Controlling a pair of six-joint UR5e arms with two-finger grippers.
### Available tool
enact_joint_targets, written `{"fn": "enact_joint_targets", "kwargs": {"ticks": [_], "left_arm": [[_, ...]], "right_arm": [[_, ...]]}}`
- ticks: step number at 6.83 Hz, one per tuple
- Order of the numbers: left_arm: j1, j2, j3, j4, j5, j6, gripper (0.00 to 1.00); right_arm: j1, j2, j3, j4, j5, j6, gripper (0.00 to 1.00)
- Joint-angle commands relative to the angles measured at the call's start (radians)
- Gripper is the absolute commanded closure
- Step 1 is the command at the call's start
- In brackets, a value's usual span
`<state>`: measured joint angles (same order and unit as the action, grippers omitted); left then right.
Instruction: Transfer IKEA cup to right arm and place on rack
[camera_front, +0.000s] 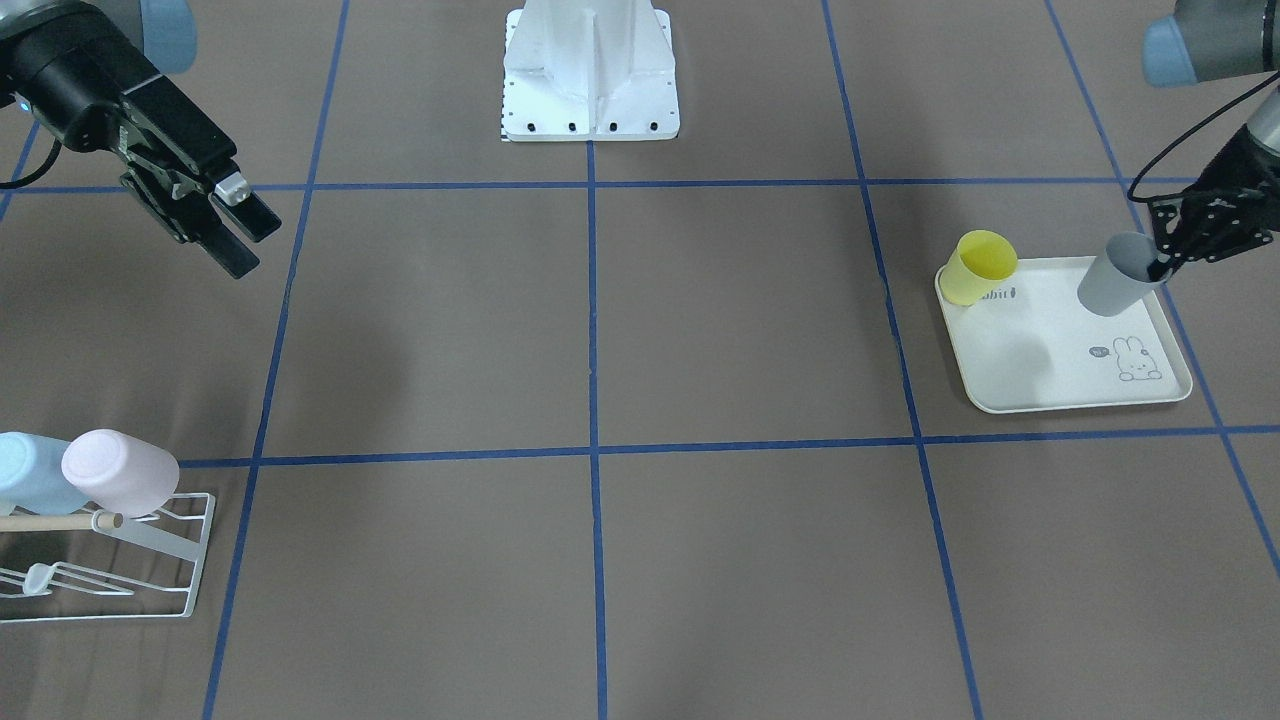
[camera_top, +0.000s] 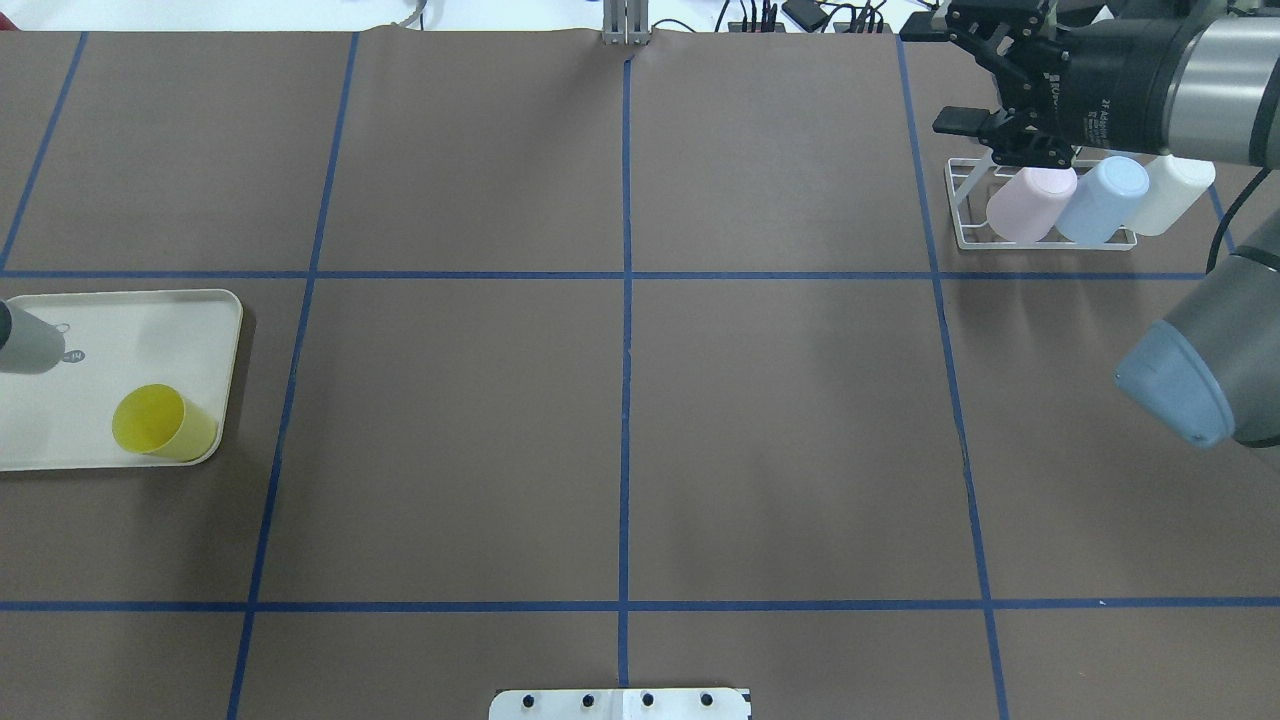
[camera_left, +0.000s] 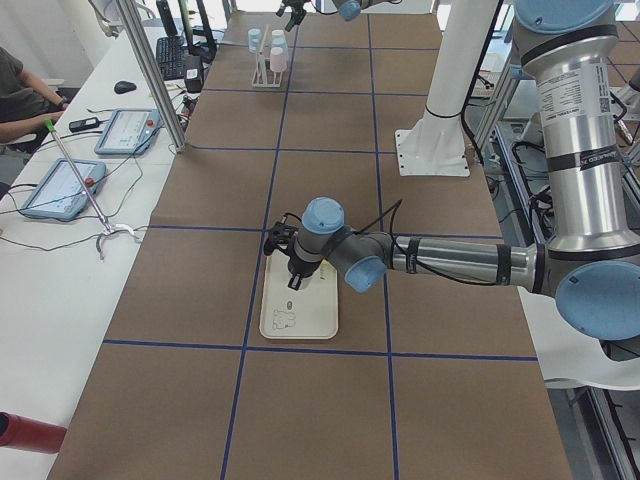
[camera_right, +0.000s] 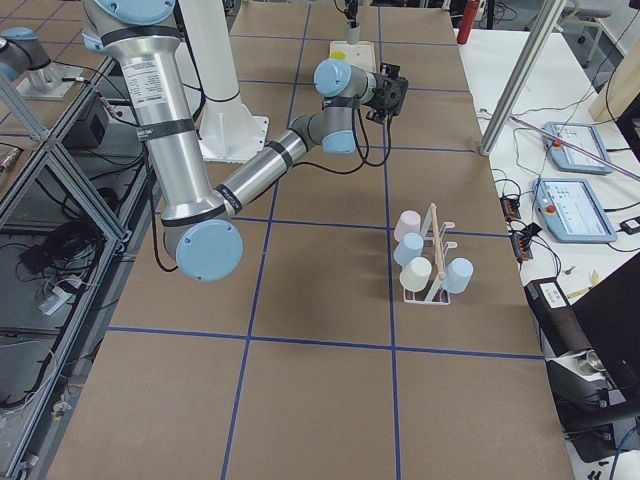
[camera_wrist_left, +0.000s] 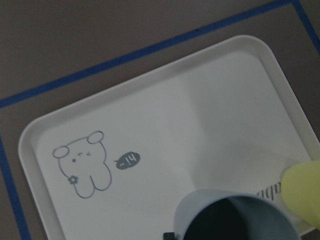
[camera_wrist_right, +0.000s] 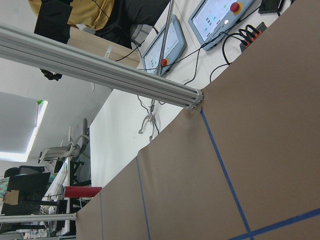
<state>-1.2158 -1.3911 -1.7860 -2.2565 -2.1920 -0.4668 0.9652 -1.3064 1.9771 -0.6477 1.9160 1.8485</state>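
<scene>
My left gripper (camera_front: 1160, 268) is shut on the rim of a grey cup (camera_front: 1117, 279) and holds it tilted just above a cream rabbit-print tray (camera_front: 1060, 385). The left wrist view shows the grey cup's dark mouth (camera_wrist_left: 235, 220) over the tray (camera_wrist_left: 150, 115). A yellow cup (camera_front: 978, 267) stands on the tray's corner. The white wire rack (camera_top: 1040, 241) with a wooden rod stands at the far right and bears pink, light blue and white cups. My right gripper (camera_top: 931, 76) is open and empty, raised beside the rack.
The robot's white base (camera_front: 590, 75) stands at the table's middle edge. Blue tape lines divide the brown table (camera_top: 620, 420). An aluminium post (camera_wrist_right: 100, 67) and operator desks with tablets lie beyond the far edge. The rack also shows in the exterior right view (camera_right: 430, 270).
</scene>
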Motion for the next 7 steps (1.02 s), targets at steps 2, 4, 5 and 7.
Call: {"fn": "enact_joint_targets", "kwargs": {"ticks": [2, 4, 5, 7], "left_arm": [[-0.042, -0.309, 0.124, -0.009, 0.107, -0.429, 1.00], [-0.001, -0.473, 0.145, -0.015, 0.110, -0.791, 1.00], [0.042, -0.518, 0.142, -0.096, 0.110, -0.998, 1.00], [0.158, -0.592, 0.155, -0.340, 0.159, -1.420, 1.00]], "right_arm": [[-0.002, 0.003, -0.009, -0.001, 0.000, -0.002, 0.00], [-0.002, 0.003, -0.015, -0.001, -0.005, -0.003, 0.00], [-0.002, 0.004, -0.015, -0.001, -0.005, -0.002, 0.00], [-0.003, 0.010, -0.015, -0.001, -0.006, 0.000, 0.00]]}}
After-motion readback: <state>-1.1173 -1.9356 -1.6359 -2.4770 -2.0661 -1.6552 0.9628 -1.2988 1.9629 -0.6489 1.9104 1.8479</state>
